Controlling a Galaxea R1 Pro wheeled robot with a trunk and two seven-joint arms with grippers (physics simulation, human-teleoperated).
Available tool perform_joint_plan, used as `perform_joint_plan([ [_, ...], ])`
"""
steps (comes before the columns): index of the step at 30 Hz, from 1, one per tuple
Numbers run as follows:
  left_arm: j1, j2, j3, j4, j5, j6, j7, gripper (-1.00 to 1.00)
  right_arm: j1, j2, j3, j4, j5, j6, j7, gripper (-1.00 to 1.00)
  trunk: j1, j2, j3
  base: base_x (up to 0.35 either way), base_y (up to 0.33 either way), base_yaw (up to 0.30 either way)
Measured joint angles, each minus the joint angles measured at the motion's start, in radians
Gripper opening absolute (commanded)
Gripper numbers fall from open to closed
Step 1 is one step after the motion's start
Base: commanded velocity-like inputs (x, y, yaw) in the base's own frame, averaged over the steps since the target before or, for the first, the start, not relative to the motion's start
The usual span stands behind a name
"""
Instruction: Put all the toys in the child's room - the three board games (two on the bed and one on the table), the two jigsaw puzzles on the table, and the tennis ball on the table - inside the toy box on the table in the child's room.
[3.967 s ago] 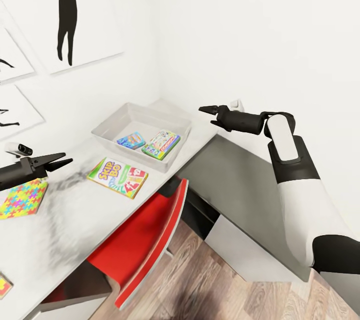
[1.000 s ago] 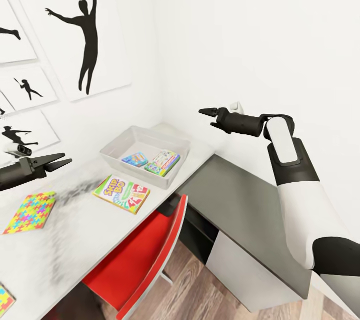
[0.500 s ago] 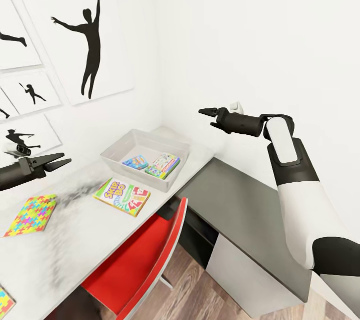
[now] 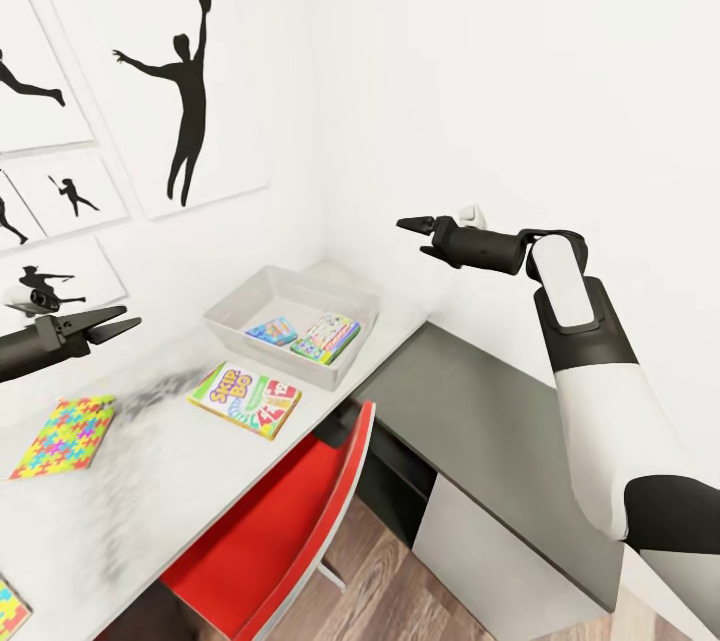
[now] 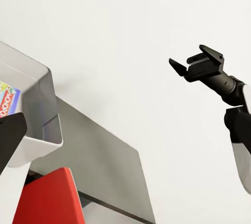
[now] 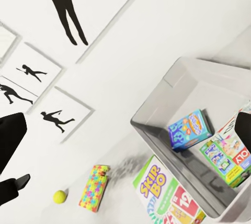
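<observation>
The "Skip-Bo" box lies flat on the white table, just beside the near wall of the toy box, its long axis running roughly along that wall. It sits forward of and below the left gripper, which hovers over the table with its fingers wide open and nothing between them; that arm is judged the nearer one. The right gripper hangs well apart, high over the dark-grey unit, also wide open and empty. Inside the toy box rest the small blue game and the white-and-green one, whose lid reads "MONOPOLY" in part. One jigsaw puzzle lies under the left arm, another at the table's near edge. The tennis ball rests near the wall, beside the puzzle.
</observation>
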Motion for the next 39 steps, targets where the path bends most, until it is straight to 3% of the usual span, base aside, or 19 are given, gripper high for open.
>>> perform_joint_plan([
  [39,0.001,-0.001,0.007,0.000,0.000,0.000,0.000,1.00,0.024,0.002,-0.001,-0.006,0.001,-0.002,0.001,1.00,0.000,0.000,0.065,0.000,0.000,0.000],
])
